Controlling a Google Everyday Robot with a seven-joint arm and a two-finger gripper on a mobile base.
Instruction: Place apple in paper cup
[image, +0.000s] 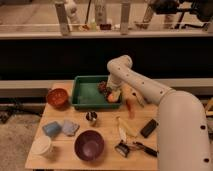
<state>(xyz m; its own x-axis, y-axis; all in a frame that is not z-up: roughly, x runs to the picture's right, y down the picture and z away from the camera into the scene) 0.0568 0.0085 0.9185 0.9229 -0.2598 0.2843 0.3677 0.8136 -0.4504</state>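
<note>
The apple (113, 98), small and orange-yellow, lies at the right end of the green tray (86, 92), next to a dark brownish-red bumpy cluster (103, 88). My gripper (113, 91) reaches down from the white arm into that end of the tray, right at the apple, and its tips are hidden there. The whitish paper cup (42, 147) stands upright at the table's front left corner, far from the gripper.
A purple bowl (89, 145) sits front centre, a small metal cup (91, 118) behind it. An orange bowl (57, 98) is left of the tray. A carrot (131, 107), a black block (149, 128), small tools (123, 149) and blue pieces (52, 129) lie around.
</note>
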